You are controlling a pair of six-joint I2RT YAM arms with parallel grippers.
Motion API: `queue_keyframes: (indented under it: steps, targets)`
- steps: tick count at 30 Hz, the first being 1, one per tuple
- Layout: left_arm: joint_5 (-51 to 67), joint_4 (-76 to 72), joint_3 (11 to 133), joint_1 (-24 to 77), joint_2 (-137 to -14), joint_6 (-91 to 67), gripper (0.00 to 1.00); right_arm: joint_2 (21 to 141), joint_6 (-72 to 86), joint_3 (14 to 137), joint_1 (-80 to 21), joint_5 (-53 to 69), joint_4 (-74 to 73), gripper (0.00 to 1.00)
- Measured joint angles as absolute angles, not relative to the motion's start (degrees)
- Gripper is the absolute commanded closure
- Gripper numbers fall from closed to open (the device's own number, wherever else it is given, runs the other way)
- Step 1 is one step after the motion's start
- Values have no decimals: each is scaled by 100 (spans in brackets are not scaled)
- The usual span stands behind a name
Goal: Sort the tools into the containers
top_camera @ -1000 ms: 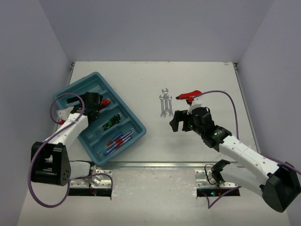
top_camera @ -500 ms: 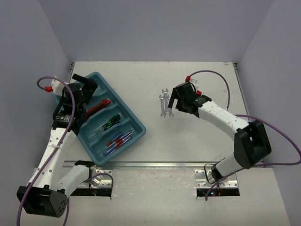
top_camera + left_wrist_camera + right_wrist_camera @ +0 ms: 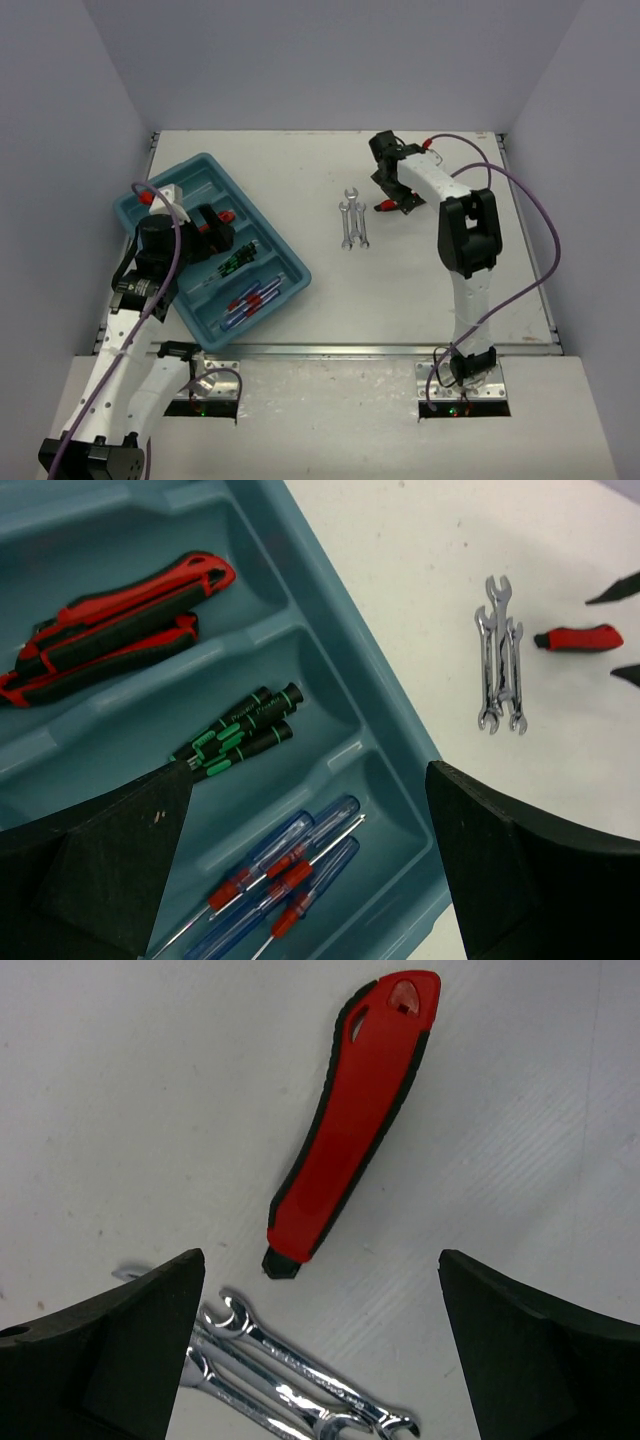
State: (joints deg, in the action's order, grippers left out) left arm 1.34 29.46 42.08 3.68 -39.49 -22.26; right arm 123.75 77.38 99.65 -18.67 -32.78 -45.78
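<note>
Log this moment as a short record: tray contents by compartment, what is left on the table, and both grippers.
tray: teal, on the left part of the table, lying at an angle
compartment one: red-handled tools
compartment two: black screwdrivers with green marks
compartment three: blue-and-red screwdrivers
on table: silver wrenches, bunched together; loose red-handled tool beside them, not touching
left gripper: open, above the tray, holding nothing
right gripper: open, above the loose red-handled tool, holding nothing
</note>
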Motion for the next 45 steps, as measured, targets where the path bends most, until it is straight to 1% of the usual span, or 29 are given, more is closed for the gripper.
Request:
queue_keyframes:
  steps: [3, 4, 6, 9, 10, 13, 14, 16, 18, 20, 24, 27, 31, 34, 37, 40, 44, 45]
  targets:
    - [269, 2976, 4126, 368, -3938, -2131, 0, 12922, 7782, 10470, -1771, -3343, -4787, 1]
    - [298, 2969, 4123, 368, -3928, -2113, 0, 13118, 7838, 10649, -1748, -3358, -4935, 3]
    - [331, 2938, 4123, 368, -3891, -2090, 0, 13470, 7979, 10917, -1717, -3367, -5164, 16]
    - [391, 2891, 4123, 368, -3814, -2078, 0, 13609, 8259, 10892, -1700, -3393, -5313, 35]
    - [409, 2873, 4123, 368, -3794, -2076, 0, 13556, 8320, 10783, -1696, -3386, -5287, 49]
    - [451, 2841, 4123, 368, -3761, -2057, 0, 13342, 8495, 10405, -1648, -3298, -5228, 85]
    - [459, 2844, 4123, 368, -3751, -2047, 0, 13277, 8533, 10308, -1626, -3256, -5227, 87]
    - [475, 2842, 4123, 368, -3737, -2036, 0, 13118, 8549, 10055, -1566, -3202, -5174, 97]
    - [486, 2841, 4123, 368, -3711, -2024, 0, 12899, 8547, 9698, -1517, -3151, -5044, 100]
    - [520, 2838, 4123, 371, -3689, -2018, 0, 12589, 8466, 9179, -1493, -3108, -4764, 100]
    - [710, 2791, 4123, 373, -3733, -2056, 0, 11396, 7951, 7460, -1485, -2861, -3822, 100]
    - [1239, 2479, 4029, 377, -3892, -2322, 0, 10395, 7323, 6507, -1691, -2875, -3220, 100]
    - [2139, 1406, 3639, 545, -4394, -3002, 0, 9451, 6175, 6045, -2468, -3135, -2409, 100]
    - [2401, 646, 3596, 1070, -4960, -3441, 0, 8902, 5487, 5823, -3297, -3128, -1811, 100]
    - [2328, 78, 3653, 1820, -5750, -3834, 0, 8432, 5005, 5404, -3826, -2813, -1108, 100]
    - [2313, -470, 3662, 2290, -6218, -4198, 0, 7918, 4621, 4849, -4148, -2462, -639, 100]
    - [2219, -1109, 3669, 2498, -6555, -4558, 5, 7551, 4212, 4540, -4506, -2087, -194, 100]
    - [2190, -1202, 3674, 2521, -6605, -4595, 9, 7487, 4132, 4534, -4646, -2000, -75, 100]
